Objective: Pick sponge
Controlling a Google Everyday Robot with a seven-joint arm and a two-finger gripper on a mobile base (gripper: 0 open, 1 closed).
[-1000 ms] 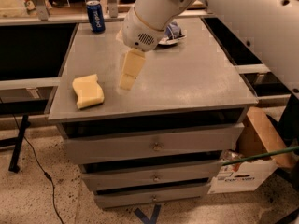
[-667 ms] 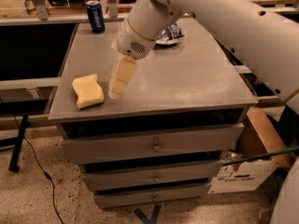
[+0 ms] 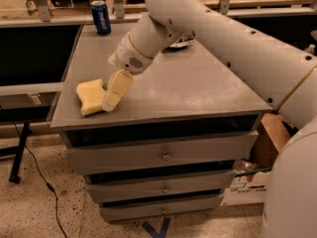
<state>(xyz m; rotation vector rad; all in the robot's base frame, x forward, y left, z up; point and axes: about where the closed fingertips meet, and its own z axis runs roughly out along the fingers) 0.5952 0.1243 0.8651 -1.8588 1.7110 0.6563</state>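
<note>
Though the blue can at the table's back-left corner has white lettering, it's unreadable, as is the print on the box on the floor. Sponge lies near the front-left corner of the table, w/ the gripper tilted down, touching its right side; can't tell if open or closed. Sponge sits close to left & front edges; wide tabletop stretches to the right.

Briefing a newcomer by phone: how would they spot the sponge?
Find the grey drawer cabinet; look at its top's front left corner. The sponge is the pale yellow wavy-sided block lying flat there, just left of the gripper, far from the blue can at the back.
</note>
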